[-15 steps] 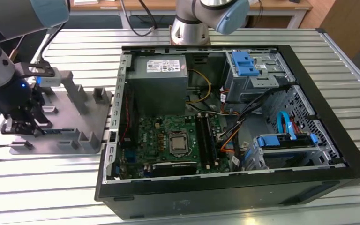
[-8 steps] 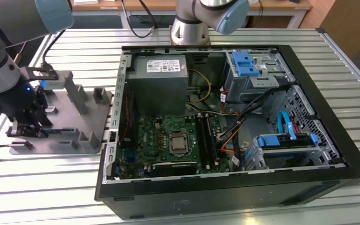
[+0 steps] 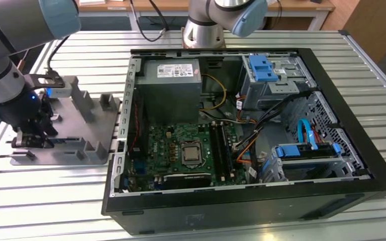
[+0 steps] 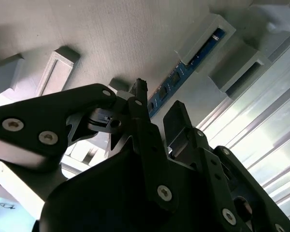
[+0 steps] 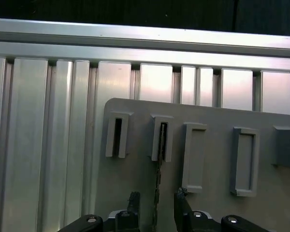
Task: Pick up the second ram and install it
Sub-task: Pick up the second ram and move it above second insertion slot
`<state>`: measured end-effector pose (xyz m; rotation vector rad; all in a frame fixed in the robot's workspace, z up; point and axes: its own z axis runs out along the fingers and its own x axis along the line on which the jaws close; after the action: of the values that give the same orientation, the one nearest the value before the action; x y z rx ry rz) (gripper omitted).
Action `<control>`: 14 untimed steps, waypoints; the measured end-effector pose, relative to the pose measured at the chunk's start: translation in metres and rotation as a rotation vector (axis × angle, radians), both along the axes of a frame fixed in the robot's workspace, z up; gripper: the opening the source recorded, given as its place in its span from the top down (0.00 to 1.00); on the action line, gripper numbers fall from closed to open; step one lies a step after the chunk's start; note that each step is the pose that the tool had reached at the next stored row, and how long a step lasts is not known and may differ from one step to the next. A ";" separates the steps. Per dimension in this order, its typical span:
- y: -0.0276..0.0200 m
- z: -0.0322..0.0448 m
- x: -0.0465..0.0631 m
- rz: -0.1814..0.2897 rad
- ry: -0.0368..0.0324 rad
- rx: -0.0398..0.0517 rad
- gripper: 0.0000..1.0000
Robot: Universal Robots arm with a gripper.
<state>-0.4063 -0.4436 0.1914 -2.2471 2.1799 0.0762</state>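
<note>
Gripper (image 5: pixel 157 197) straddles second ram (image 4: pixel 183 72), apparently standing on edge.

In the exterior view the case (image 3: pixel 247 213) lies open on the surface (image 3: pixel 45 201). The tray (image 3: pixel 66 150) sits just beside it at 9 o'clock, and the arm's base (image 3: pixel 203 30) stands behind it at 12 o'clock. Inside the case the power supply (image 3: pixel 169 85) is at 11 o'clock, with the motherboard (image 3: pixel 173 145) at its 6 o'clock. The drive cages (image 3: pixel 273 75) run along the 3 o'clock side. The hand (image 3: pixel 28 138) hangs over the tray's 9 o'clock edge. In both wrist views the ram (image 4: pixel 181 72) (image 5: pixel 158 181) stands on edge in the tray's slots. It is between the fingers (image 5: pixel 133 200), with a gap on either side.
</note>
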 end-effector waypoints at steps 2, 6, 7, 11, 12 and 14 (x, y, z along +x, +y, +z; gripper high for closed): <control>-0.0011 -0.0006 0.000 0.000 -0.0001 -0.0001 0.59; -0.0035 -0.0012 0.000 0.000 -0.0002 0.0000 0.59; -0.0035 -0.0012 0.000 0.000 -0.0002 0.0000 0.59; -0.0036 -0.0012 0.000 0.000 -0.0001 0.0001 0.59; -0.0036 -0.0012 0.000 0.000 -0.0001 0.0001 0.59; -0.0036 -0.0012 0.000 0.000 -0.0001 0.0002 0.66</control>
<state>-0.4063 -0.4472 0.1902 -2.2470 2.1798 0.0762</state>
